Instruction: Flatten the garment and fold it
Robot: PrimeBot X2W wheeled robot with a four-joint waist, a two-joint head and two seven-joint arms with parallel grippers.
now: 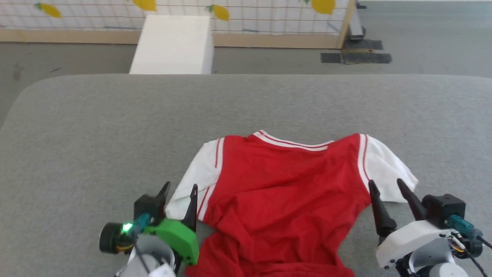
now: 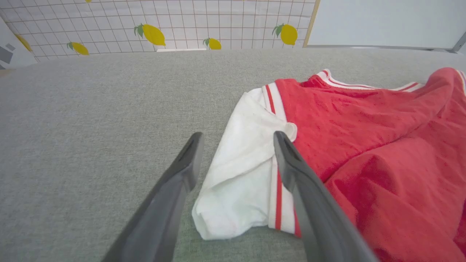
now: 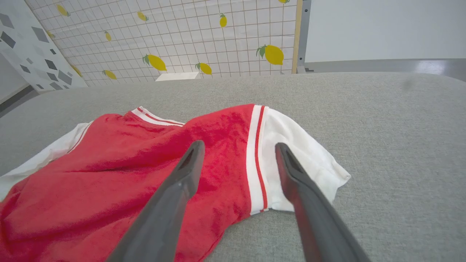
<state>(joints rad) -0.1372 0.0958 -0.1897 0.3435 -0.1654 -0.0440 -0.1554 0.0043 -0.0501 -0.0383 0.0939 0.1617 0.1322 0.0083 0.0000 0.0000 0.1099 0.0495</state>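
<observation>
- Between the fingers of the left claw [image 1: 181,185] (spread wide, empty) lies a sleeve of the red-and-white jersey shirt [image 1: 284,184].
- Right claw [image 1: 385,181] likewise agape, empty — best to pinch both sleeves and pull outward evenly.

1. A wide grey fabric-covered counter [image 1: 115,115] with rounded corners.
2. Beyond its far edge, a white rectangular block [image 1: 173,44] stands on the grey floor [image 1: 423,34].
3. A wood-framed white grid-patterned wall panel [image 1: 269,15] printed with yellow lemons; dark flat mats [image 1: 355,57] lie by its post.
</observation>
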